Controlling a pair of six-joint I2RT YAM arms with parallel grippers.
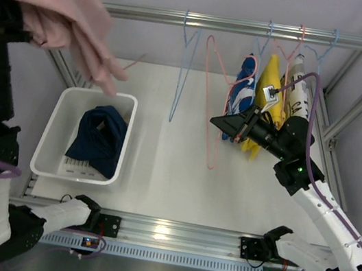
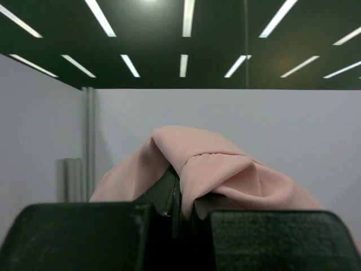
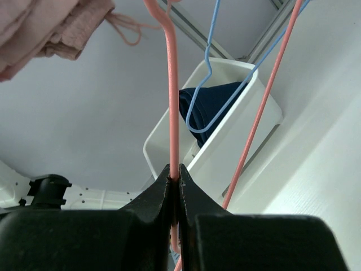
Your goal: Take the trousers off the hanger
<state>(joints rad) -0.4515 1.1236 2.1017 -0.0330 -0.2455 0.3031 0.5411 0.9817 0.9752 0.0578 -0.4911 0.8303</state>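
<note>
The pale pink trousers [image 1: 53, 6] hang high at the upper left, off any hanger, held by my left gripper [image 2: 183, 197], which is shut on a fold of the pink cloth [image 2: 225, 169]. The navy trousers [image 1: 101, 137] lie in the white bin [image 1: 53, 131]. My right gripper [image 1: 219, 122] is shut on the bare pink hanger [image 1: 209, 98], whose wire [image 3: 174, 113] runs up from between the jaws. The navy trousers also show in the right wrist view [image 3: 211, 104], inside the bin [image 3: 237, 141].
A bare blue hanger [image 1: 185, 67] hangs from the metal rail [image 1: 254, 28]. A blue garment with white pattern [image 1: 242, 93] and a yellow garment [image 1: 270, 102] hang at the right on the rail. Frame posts stand at both sides.
</note>
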